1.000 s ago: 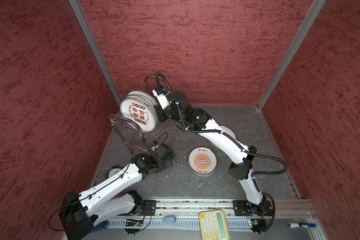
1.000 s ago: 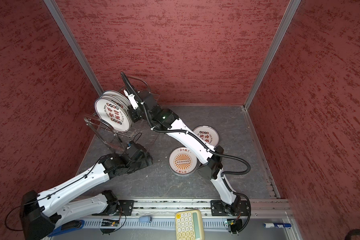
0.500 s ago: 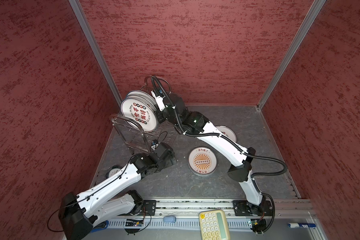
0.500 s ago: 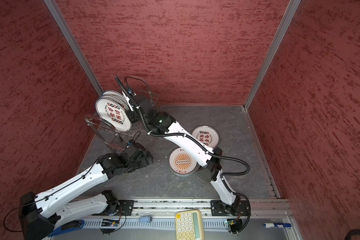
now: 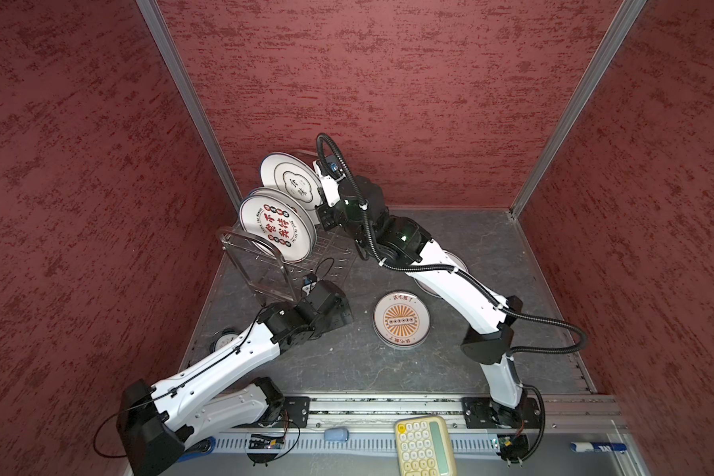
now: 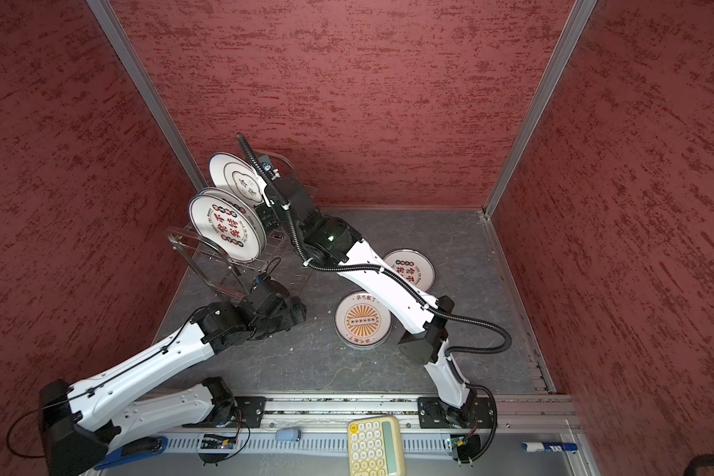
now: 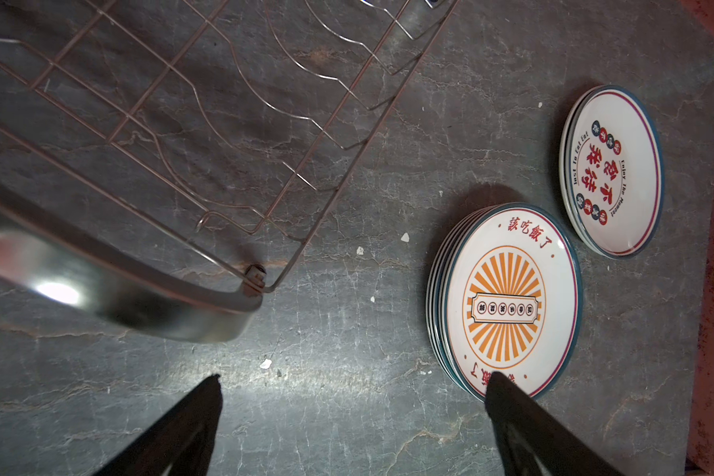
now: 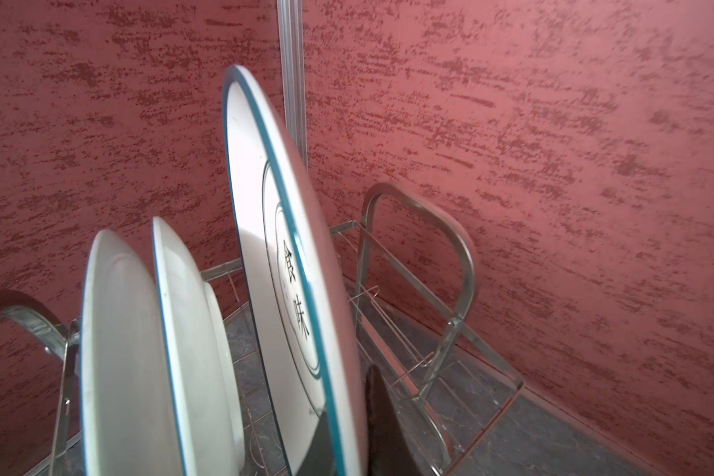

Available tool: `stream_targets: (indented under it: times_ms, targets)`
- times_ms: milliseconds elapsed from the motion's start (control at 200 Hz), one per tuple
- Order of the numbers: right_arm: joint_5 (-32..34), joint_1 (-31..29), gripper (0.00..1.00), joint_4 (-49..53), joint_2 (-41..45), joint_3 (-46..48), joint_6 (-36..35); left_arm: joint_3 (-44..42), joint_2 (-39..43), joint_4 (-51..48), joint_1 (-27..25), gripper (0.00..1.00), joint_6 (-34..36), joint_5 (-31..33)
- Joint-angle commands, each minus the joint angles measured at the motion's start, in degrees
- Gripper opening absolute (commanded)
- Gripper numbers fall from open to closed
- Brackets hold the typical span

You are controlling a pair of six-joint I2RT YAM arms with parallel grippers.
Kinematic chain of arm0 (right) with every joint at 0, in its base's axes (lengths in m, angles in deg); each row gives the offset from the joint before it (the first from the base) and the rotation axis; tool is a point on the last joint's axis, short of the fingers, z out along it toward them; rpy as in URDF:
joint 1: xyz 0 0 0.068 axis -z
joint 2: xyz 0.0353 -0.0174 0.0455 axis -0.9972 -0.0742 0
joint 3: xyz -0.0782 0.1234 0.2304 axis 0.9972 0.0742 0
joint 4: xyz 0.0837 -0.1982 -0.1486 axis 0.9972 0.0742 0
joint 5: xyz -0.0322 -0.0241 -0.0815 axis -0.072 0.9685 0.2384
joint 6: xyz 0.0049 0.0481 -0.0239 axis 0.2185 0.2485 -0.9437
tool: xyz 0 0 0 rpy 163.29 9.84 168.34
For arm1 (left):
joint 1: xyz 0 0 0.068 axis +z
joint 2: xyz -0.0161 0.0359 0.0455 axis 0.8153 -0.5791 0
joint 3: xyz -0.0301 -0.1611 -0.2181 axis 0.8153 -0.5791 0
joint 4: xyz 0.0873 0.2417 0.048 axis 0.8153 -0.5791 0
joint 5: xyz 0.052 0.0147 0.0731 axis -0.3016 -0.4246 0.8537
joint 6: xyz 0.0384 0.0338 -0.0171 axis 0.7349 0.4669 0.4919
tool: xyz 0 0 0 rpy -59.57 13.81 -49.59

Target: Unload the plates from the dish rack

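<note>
Top views: right gripper [image 5: 321, 206] clamps the raised plate [image 5: 291, 183] above the dish rack [image 5: 285, 274], far left, its fingertips hidden behind it. The right arm [image 6: 388, 284] half-covers a plate stack [image 6: 409, 270].
Left wrist: left gripper [image 7: 353, 387] wide, empty, beside the sunburst stack [image 7: 508, 301].
Right wrist: both fingers [image 8: 382, 416] visible, plate cut off by the frame edge.

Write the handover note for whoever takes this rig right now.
Left gripper: open, empty, over the table by the dish rack.
Right gripper: shut on a black-lettered plate, raised above the rack.
Done: sunburst stack and red-lettered stack lie on the table.
To do: set down the held plate, then unload the two plates standing in the rack.
</note>
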Motion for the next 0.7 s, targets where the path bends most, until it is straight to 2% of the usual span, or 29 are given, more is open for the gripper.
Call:
stream_targets:
  times_ms: [0, 170, 265, 461, 556, 691]
  targets:
    - [6.7, 0.13, 0.0, -7.33, 3.95, -2.08, -4.1, 1.57, -0.08, 1.01, -0.66, 0.99, 1.1, 0.32]
    - [16.82, 0.35, 0.0, -10.32, 6.13, -1.94, -9.95, 1.81, 0.31, 1.94, -1.73, 0.99, 1.5, 0.2]
    - [21.24, 1.34, 0.0, -10.03, 9.21, 0.33, -10.58, 2.42, 0.2, 2.87, -3.11, 0.99, 1.94, 0.17]
    - [25.48, 6.35, 0.0, -8.33, 23.33, 19.52, -3.47, 3.99, -2.5, 7.36, -5.29, 1.0, 3.58, -0.55]
    - [20.95, 11.39, 0.0, -0.84, 30.84, 28.68, 5.63, 5.22, -5.06, 10.96, -5.82, 1.0, 4.96, -1.35]
    - [4.42, 21.63, 0.0, 3.7, 44.01, 47.16, 16.06, 6.18, -9.56, 19.77, -5.81, 1.0, 7.89, -4.27]
